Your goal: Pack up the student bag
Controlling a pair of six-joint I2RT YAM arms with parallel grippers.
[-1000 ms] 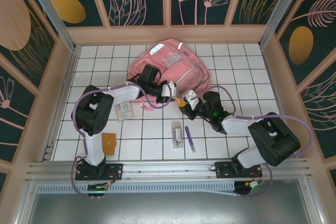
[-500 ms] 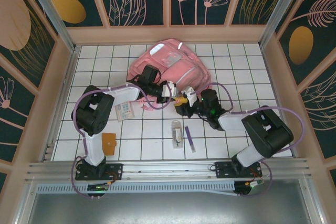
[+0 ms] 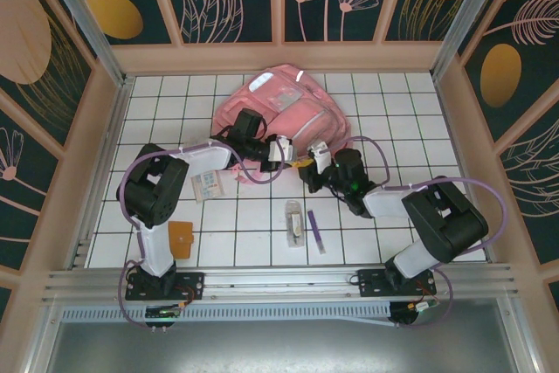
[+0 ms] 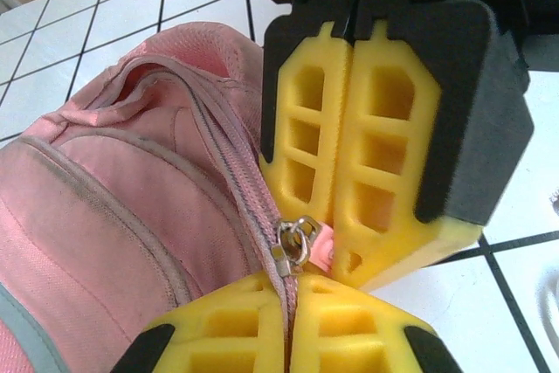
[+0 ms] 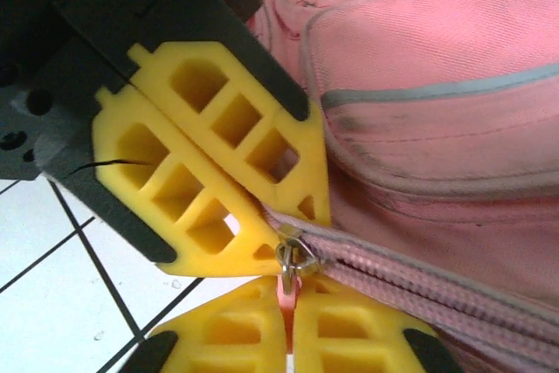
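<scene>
**Top view.** The bag (image 3: 288, 102) lies at the far centre of the worktop (image 3: 393, 111). The left tool (image 3: 295, 160) and right tool (image 3: 308, 164) meet at its near edge, tips almost touching. Four loose items lie nearer, apart from the bag:
- one pale card (image 3: 208, 185)
- one brown wallet (image 3: 182, 238)
- one clear packet (image 3: 295, 220)
- one purple pen (image 3: 316, 233)

Count: one bag, two tools, four loose items.

**Left wrist view.** The left tool is pressed together on the bag's zip tape, just beside the metal slider (image 4: 293, 246). The zip looks closed along its visible run.

**Right wrist view.** The right tool pinches the pink pull tab (image 5: 286, 288) hanging from the slider.

**Assessment.** The step in hand appears to be unzipping the bag; nothing is packed yet. The next move calls for the right tool to draw the tab along the track. The left tool would need to hold the fabric taut meanwhile.
</scene>
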